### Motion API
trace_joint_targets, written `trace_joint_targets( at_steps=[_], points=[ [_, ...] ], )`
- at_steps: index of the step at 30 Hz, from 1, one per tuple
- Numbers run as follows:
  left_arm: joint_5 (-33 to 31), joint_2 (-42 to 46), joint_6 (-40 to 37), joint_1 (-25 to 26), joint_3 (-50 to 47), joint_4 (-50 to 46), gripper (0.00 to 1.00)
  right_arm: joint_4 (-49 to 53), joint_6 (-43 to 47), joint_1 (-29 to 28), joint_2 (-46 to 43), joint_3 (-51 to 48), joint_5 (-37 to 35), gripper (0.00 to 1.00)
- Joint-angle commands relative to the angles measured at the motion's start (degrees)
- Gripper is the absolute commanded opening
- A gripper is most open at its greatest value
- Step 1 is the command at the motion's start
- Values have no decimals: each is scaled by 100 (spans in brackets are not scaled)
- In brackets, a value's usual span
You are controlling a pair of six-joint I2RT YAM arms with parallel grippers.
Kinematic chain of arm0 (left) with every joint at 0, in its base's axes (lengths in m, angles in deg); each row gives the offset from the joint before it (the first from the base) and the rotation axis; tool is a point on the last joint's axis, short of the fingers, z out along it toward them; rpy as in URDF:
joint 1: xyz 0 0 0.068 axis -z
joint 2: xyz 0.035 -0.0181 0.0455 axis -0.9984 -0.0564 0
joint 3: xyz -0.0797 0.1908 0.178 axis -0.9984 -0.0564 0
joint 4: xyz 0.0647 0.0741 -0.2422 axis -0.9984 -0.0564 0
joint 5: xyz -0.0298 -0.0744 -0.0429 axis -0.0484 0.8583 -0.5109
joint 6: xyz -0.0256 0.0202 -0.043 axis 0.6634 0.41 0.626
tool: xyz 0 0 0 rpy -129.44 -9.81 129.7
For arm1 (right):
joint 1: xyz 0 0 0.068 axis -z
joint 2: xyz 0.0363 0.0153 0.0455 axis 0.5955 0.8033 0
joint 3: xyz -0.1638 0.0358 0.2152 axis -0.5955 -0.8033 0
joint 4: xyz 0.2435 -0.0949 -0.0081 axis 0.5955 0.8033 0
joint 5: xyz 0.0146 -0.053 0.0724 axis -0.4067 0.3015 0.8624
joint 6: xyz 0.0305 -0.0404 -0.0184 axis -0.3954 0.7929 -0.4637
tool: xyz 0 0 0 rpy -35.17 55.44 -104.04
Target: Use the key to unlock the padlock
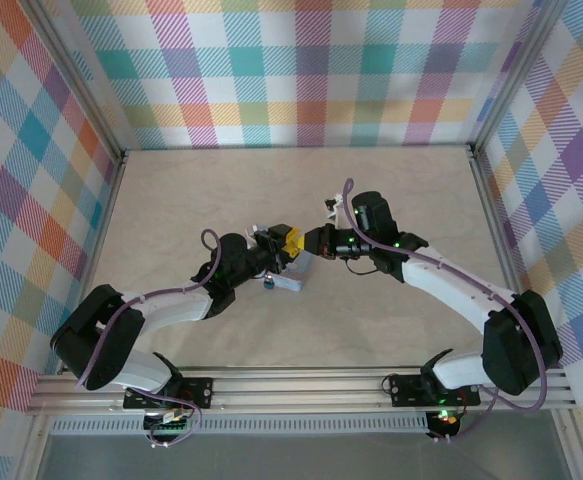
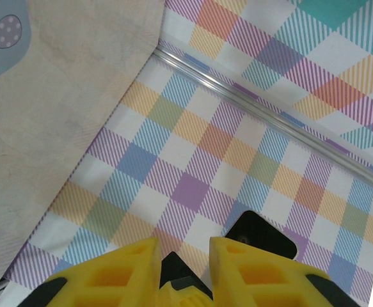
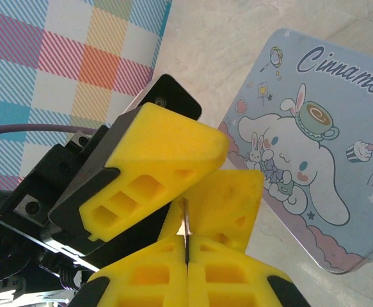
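My right gripper [image 3: 187, 238] is shut on the key [image 3: 185, 220], whose thin metal blade sticks out past the pads. The blade's tip lies between the yellow fingers [image 3: 167, 153] of my left gripper, which stand a little apart on either side of it. In the left wrist view, my left gripper [image 2: 183, 246] shows a gap with no key visible in it. From above, the left gripper [image 1: 289, 240] and right gripper [image 1: 316, 240] meet tip to tip over the table's middle. The padlock [image 1: 268, 285] is a tiny dark thing lying by the tin's near-left corner.
A pale blue tin [image 3: 301, 147] [image 1: 293, 275] with a white cartoon dog lies flat on the beige table [image 1: 401, 200], just below both grippers. Plaid walls [image 1: 311, 70] close in the back and sides. A metal rail [image 2: 256, 105] runs along the wall's foot.
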Motion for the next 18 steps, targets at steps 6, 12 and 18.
trace_joint_targets(
  at_steps=[6, 12, 18],
  points=[
    [-19, 101, -15, 70, -76, 255, 15, 32, 128, -34, -216, -50, -110, 0],
    [-9, 100, -48, 70, -70, 206, 5, 33, 128, -35, -242, -50, -153, 0],
    [-22, 157, -405, 70, -23, -19, 0, 88, 165, -26, -364, -67, -268, 4]
  ],
)
